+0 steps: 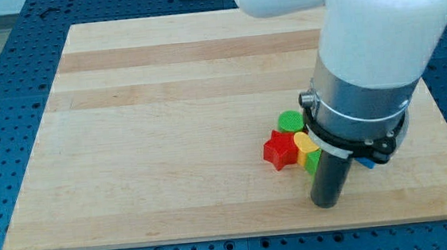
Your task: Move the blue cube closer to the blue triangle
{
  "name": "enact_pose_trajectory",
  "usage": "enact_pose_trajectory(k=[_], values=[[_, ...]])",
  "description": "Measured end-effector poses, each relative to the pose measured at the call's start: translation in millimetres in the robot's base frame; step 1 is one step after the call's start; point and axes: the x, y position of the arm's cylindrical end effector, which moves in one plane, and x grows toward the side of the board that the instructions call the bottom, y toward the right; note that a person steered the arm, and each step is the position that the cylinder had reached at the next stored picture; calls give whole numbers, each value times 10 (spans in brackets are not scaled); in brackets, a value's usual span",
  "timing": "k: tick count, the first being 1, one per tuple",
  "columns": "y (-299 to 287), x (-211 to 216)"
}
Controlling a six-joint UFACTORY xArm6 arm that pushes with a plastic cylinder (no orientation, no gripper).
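No jaws here, only my tip [325,203], just below the red star [280,150] cluster. A blue block [366,162] barely shows; progress cannot be judged.

On the board [166,105]: one green cylinder [290,120], one red star [280,149], one yellow block [304,144], one green block [313,161], one blue sliver [366,162].

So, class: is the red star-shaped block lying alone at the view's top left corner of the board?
No: the red star sits at the view's lower right, touching the yellow block.
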Motion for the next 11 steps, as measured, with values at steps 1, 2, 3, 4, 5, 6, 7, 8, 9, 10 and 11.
enact_pose_trajectory(k=[1, 2, 3, 4, 5, 6, 7, 8, 9, 10, 11], values=[[148, 118], [463, 85], [825, -89], [1121, -263], [1349, -391], [1314, -391], [1213, -391], [988, -416], [922, -519], [922, -607], [994, -644]])
